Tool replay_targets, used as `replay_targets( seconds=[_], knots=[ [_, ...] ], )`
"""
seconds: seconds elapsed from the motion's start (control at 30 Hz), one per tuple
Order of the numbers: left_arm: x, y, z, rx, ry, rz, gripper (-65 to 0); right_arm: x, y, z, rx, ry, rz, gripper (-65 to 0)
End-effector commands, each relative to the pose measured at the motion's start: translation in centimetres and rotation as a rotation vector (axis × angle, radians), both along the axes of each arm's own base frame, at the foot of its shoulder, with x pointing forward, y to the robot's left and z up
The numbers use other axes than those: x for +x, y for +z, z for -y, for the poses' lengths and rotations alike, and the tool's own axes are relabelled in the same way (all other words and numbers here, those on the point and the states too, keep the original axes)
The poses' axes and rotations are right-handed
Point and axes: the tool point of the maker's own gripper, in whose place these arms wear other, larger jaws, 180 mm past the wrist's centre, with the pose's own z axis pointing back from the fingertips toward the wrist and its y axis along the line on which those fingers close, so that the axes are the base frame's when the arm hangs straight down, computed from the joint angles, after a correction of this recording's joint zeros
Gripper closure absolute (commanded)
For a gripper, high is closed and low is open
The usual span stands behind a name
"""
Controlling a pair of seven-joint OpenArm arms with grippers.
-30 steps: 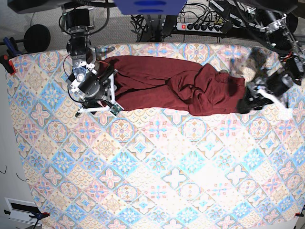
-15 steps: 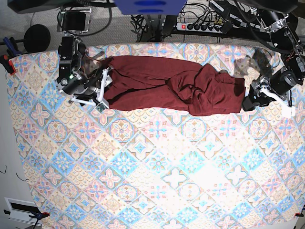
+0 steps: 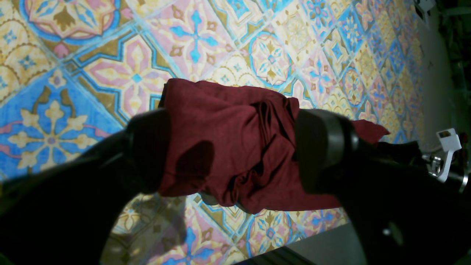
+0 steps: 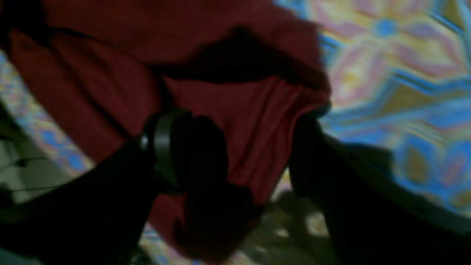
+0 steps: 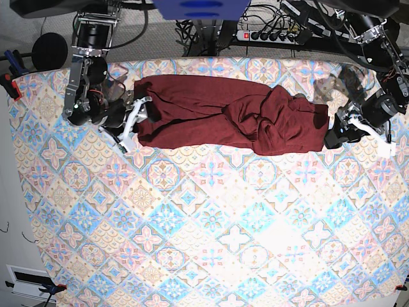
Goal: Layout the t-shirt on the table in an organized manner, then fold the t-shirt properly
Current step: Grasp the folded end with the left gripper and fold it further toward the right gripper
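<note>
T-shirt (image 5: 227,115), maroon: one, between the two grippers. Table (image 5: 211,236), tiled pattern: one, beneath both. Grippers: two, left gripper (image 5: 333,136) and right gripper (image 5: 137,115), one at each end of the garment.

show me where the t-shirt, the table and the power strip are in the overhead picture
t-shirt (image 5: 204,109), base view, flat middle of the maroon cloth.
table (image 5: 211,243), base view, bare tiled surface in front of the garment.
power strip (image 5: 271,35), base view, its row of sockets behind the table.

I can see a power strip (image 5: 271,36) with a tangle of black cables (image 5: 192,29) behind the worktop, a round black disc (image 5: 50,51) at far left, and a white vent (image 5: 27,281) low on the floor.
</note>
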Motion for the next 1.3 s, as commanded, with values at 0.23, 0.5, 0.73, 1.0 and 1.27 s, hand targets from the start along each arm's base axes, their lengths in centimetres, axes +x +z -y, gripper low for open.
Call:
replay_targets(
  seconds=[0.23,0.5,0.73,1.0,1.27],
  knots=[
    [0.6,1.4,-0.4,0.013,-0.005,0.045,-52.1,-0.9,0.0,-1.0,0.047,0.02,-0.033,-38.6],
    [0.7,1.4,-0.4,0.013,-0.005,0.047,-52.1,-0.9,-0.2,-1.4,0.063,0.014,-0.032,-38.5],
    [0.7,1.5,-0.2,0.009,-0.007,0.05,-52.0,-1.9,-2.3,-1.8,0.1,-0.008,-0.102,-38.5],
    [0.7,0.5,1.7,-0.001,-0.067,0.02,-52.0,-1.6,-2.1,-2.5,0.119,-0.013,-0.093,-23.5],
    [0.5,-2.4,5.7,0.023,-0.18,-0.068,-52.0,-1.4,-1.9,-2.9,0.128,-0.016,-0.086,-1.8]
  ],
)
